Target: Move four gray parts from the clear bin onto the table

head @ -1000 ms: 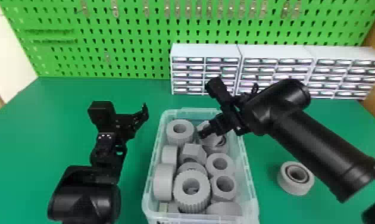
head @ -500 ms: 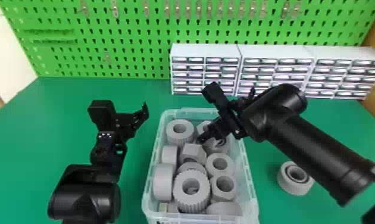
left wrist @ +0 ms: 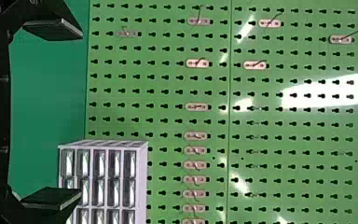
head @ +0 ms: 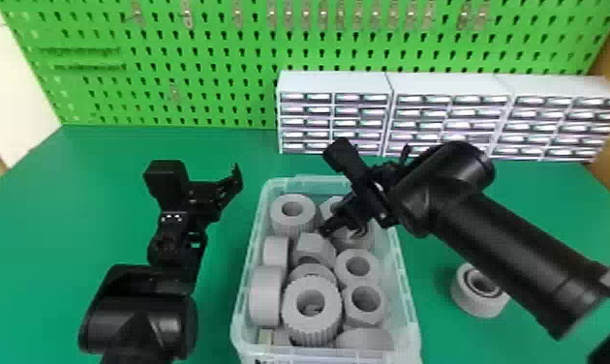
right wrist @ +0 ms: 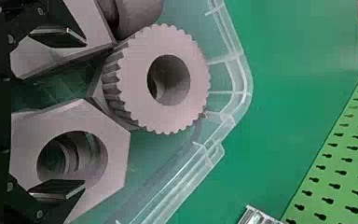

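Gray parts (head: 264, 302) packed the clear bin (head: 411, 310), toothed rings, nuts and plain rounds jumbled together, some upright on edge, and there on the green table (head: 212, 150), right of the bin, sat one gray ring (head: 478, 307)! In went the right gripper (head: 342, 231), tilted down over the bin's far right part, its fingers spread apart with nothing pinched between them. The right wrist view put one finger over a hexagonal part (right wrist: 25, 135) and the other over an angular one (right wrist: 28, 58), a toothed ring (right wrist: 133, 74) lying just past the tips. Over on the left, the left gripper (head: 235, 181) hung outside the bin, wide open, holding nothing. Behind it all, white drawer cabinets (head: 333, 83) lined the back right of the table before a green pegboard (head: 197, 46) dotted with metal hooks (head: 188, 17).
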